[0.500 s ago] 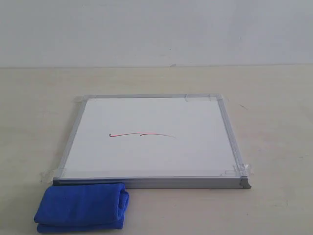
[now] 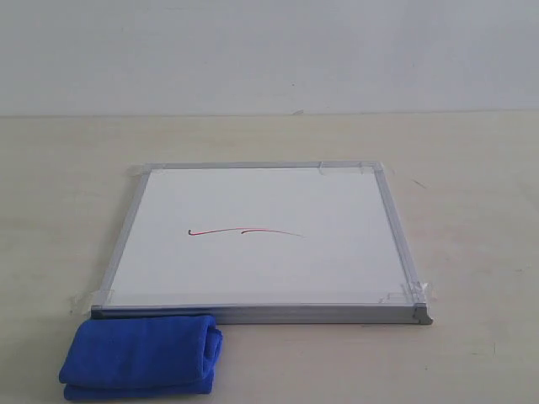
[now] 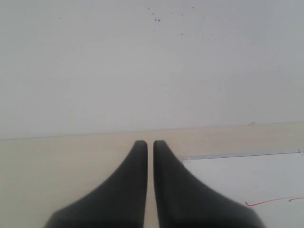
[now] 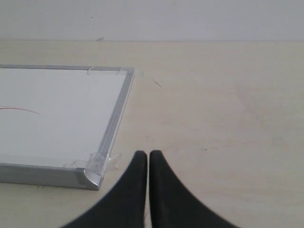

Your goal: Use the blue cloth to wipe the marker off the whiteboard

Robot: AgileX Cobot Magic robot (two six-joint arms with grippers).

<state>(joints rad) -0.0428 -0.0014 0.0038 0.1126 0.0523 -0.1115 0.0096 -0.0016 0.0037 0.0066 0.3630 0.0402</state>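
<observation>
Basically, nothing had shifted vs. the exterior pic half a sec earlier: the blue cloth (image 2: 139, 353), the whiteboard (image 2: 253, 273) and the marker (image 2: 244, 231) line all sat in the same spots, and no arm had entered that view. So, my read: the task hadn't started, no wiping done, the cloth not picked up. The left gripper (image 3: 148, 142) had its fingers drawn together w/ only a hairline slit, nothing between them. The right gripper (image 4: 144, 153) was the same, closed on nothing. Ahead of the left gripper's tips lay a board corner w/ the red line's hooked end further on; the cloth didn't show in that wrist view, so its place rel. to that gripper couldn't be told. Per the exterior view it lay folded on the table (image 2: 472, 252), just beside the board's near left corner, i.e. on the left arm's side. The taped board corner (image 4: 95, 176) lay near the right gripper's tips, apart from them. Prob. next: right gripper opens and goes for the cloth.
</observation>
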